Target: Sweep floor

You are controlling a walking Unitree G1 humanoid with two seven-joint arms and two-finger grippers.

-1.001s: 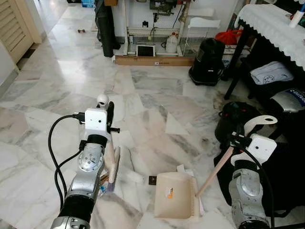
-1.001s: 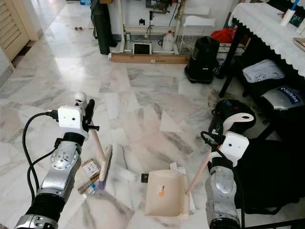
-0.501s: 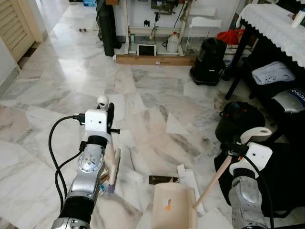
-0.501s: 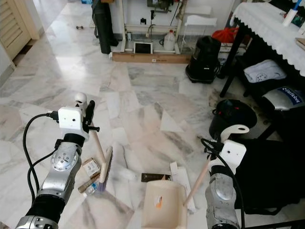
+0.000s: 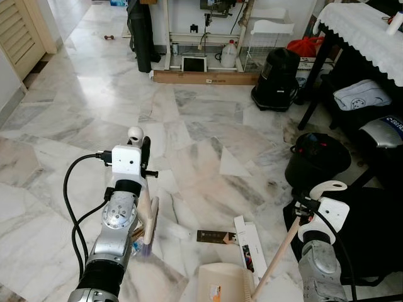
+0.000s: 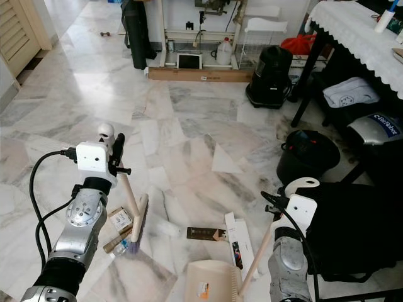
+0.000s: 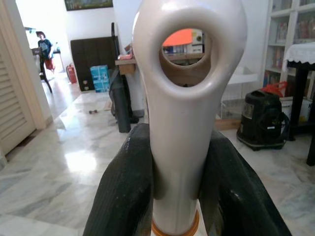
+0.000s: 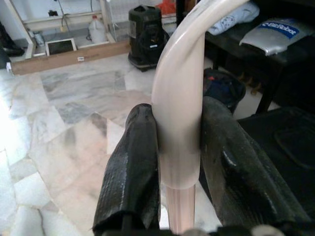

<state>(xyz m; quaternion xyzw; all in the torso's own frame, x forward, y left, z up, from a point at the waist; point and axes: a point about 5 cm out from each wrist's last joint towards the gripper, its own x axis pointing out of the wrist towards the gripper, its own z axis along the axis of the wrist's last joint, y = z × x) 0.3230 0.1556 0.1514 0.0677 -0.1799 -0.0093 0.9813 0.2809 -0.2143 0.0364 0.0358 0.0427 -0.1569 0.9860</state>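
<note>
A: What is the arm construction?

B: Both the left arm (image 5: 112, 245) and the right arm (image 5: 320, 274) have silver metal housings with round joint covers, dark collars and a white box-shaped wrist module.

A: And the cabling?

B: Black cable loops beside the left arm (anchored at the wrist module). The fingers (image 7: 123, 196) are black, matte and rounded.

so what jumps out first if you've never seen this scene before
Both end effectors hold cleaning tools over a marble floor: the left end effector is shut on a broom, the right end effector on a dustpan handle. Between them lie scraps: a white carton and a dark flat box. A black bucket stands to the right.
</note>
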